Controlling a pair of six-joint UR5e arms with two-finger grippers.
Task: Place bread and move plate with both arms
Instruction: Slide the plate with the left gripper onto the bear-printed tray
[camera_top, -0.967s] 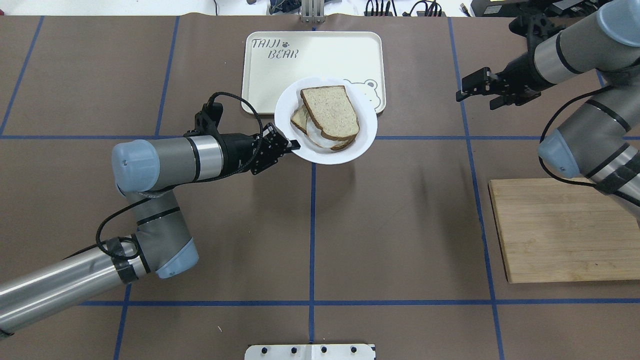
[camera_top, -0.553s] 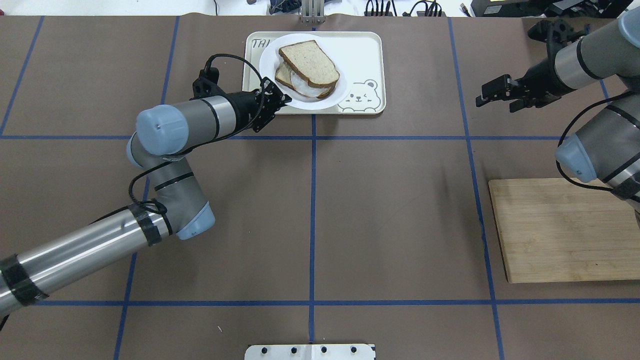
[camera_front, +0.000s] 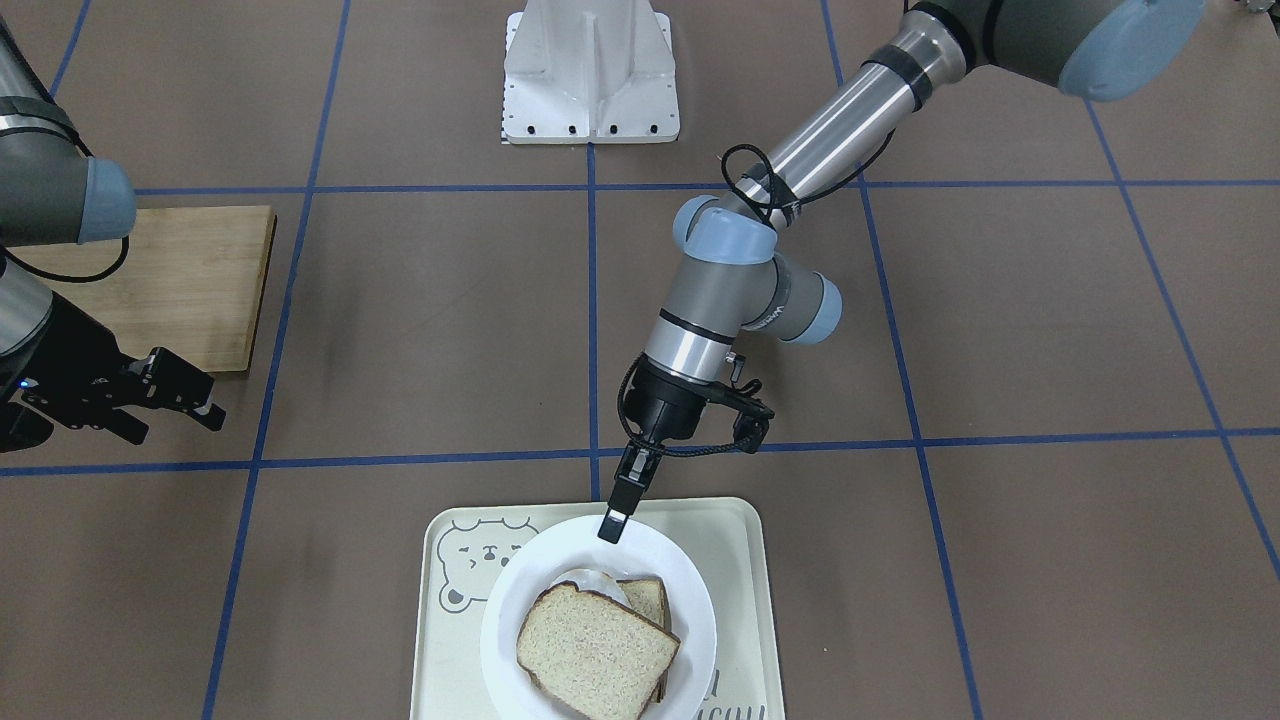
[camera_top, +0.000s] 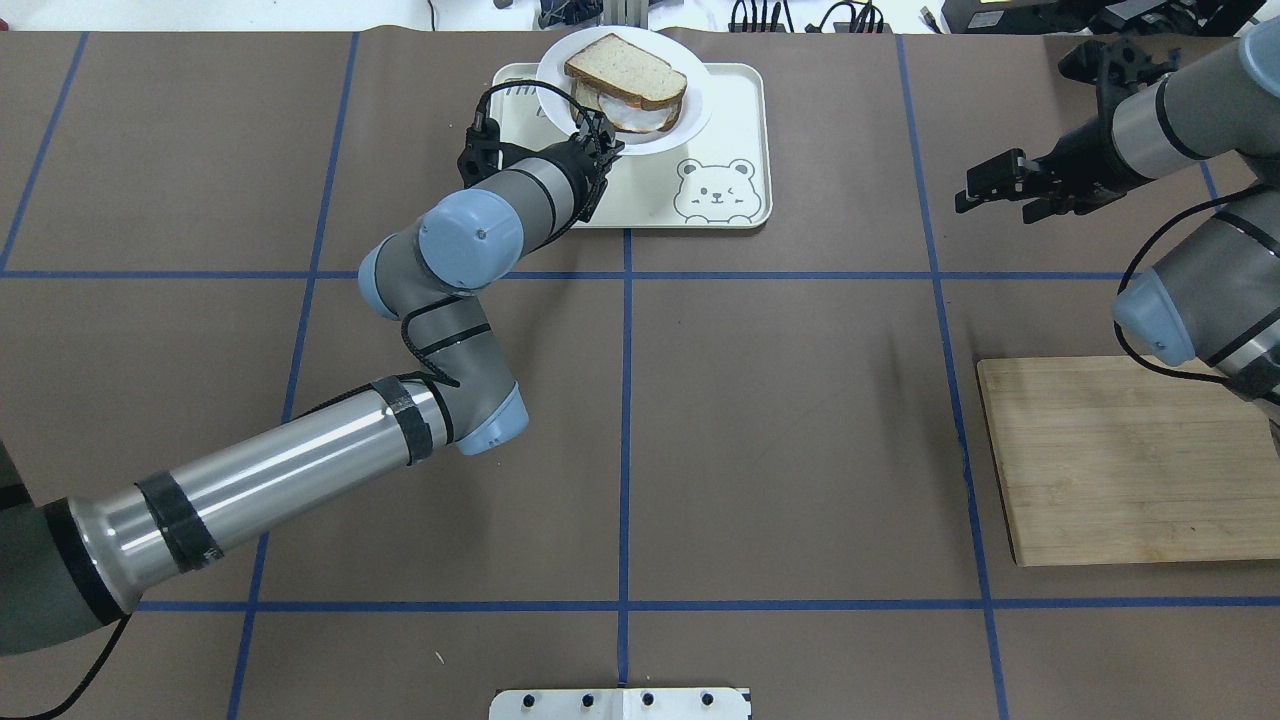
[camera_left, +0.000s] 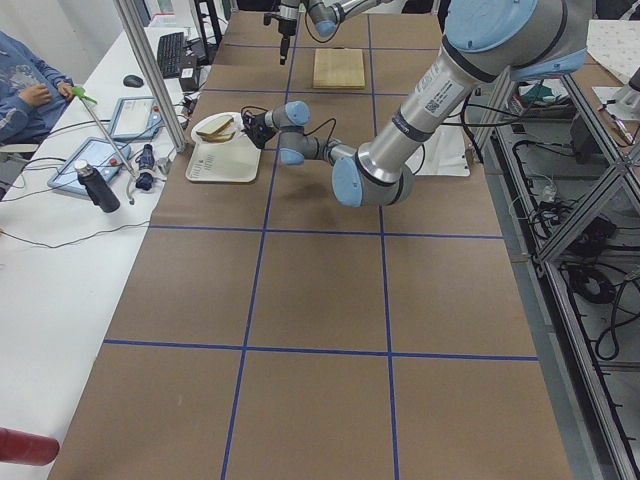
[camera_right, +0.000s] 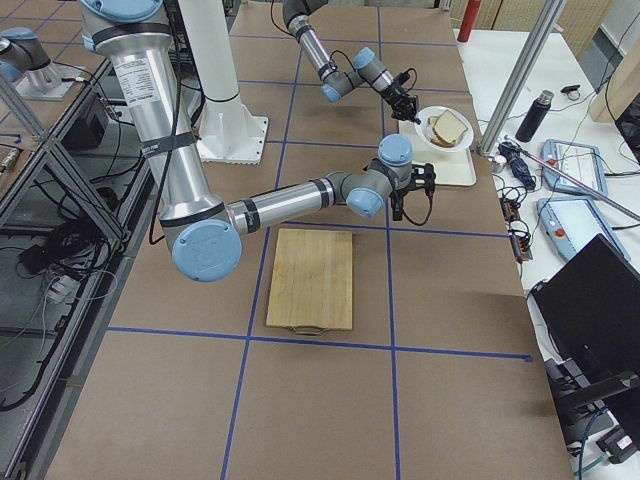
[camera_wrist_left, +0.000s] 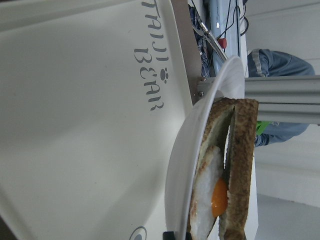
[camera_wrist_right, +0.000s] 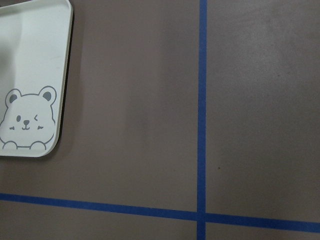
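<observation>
Since a moment ago the left gripper (camera_top: 607, 145) has carried the plate (camera_top: 700, 100) farther off, over the far part of the cream tray (camera_top: 745, 120). Its fingers are clenched on the plate's near rim. The bread (camera_top: 625, 70) lies on top of a fried egg (camera_wrist_left: 215, 197) and a second slice (camera_front: 648, 600). Well to the right, the right gripper (camera_top: 985, 185) hovers with its fingers spread, holding nothing, beyond the wooden board (camera_top: 1120, 460).

Only the top finger of the left gripper (camera_front: 612, 525) shows on the plate (camera_front: 690, 590) rim; its mate is hidden beneath. Past the gripper, the plate, the bread (camera_front: 595, 655) and the tray (camera_front: 436, 640) run off the front view's bottom edge. The lower slice is mostly covered by the upper one. From overhead, the tray's lettering beside the gripper is half hidden.
</observation>
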